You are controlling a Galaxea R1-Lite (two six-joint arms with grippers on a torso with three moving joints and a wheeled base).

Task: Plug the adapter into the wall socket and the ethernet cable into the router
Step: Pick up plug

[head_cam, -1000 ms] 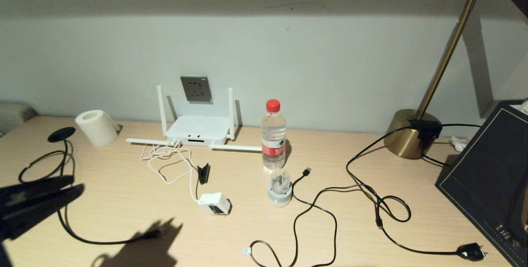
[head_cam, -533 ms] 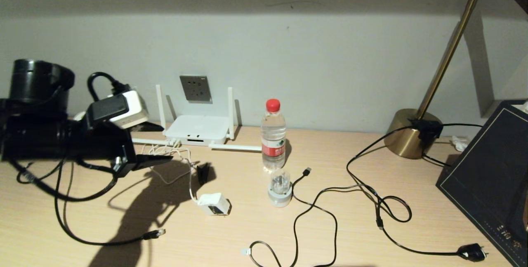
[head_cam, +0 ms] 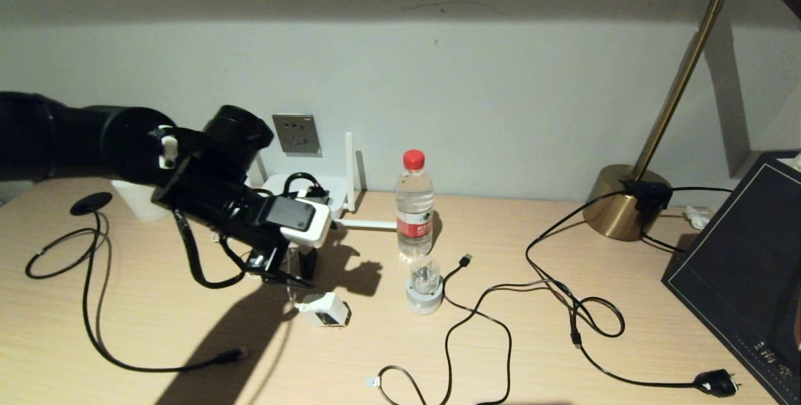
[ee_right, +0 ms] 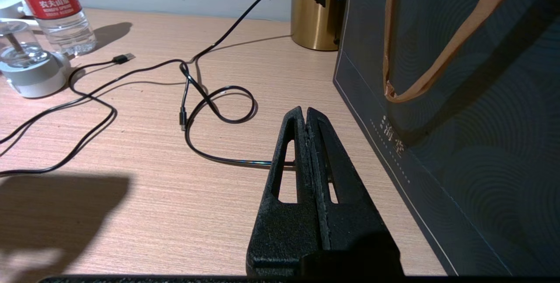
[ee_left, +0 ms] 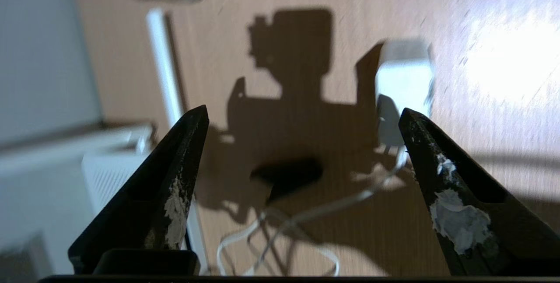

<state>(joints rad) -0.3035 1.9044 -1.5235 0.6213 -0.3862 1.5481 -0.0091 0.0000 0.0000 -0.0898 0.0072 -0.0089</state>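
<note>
On the worktop (head_cam: 563, 355), in front of the router (head_cam: 325, 189), the adapter (head_cam: 324, 310) lies with its white cord trailing back. Just above it hangs the left end effector (ee_left: 302, 121), fingers spread wide, holding nothing. The right end effector (ee_right: 306, 119), pressed together, sits beside a dark bag (ee_right: 459, 99).
</note>
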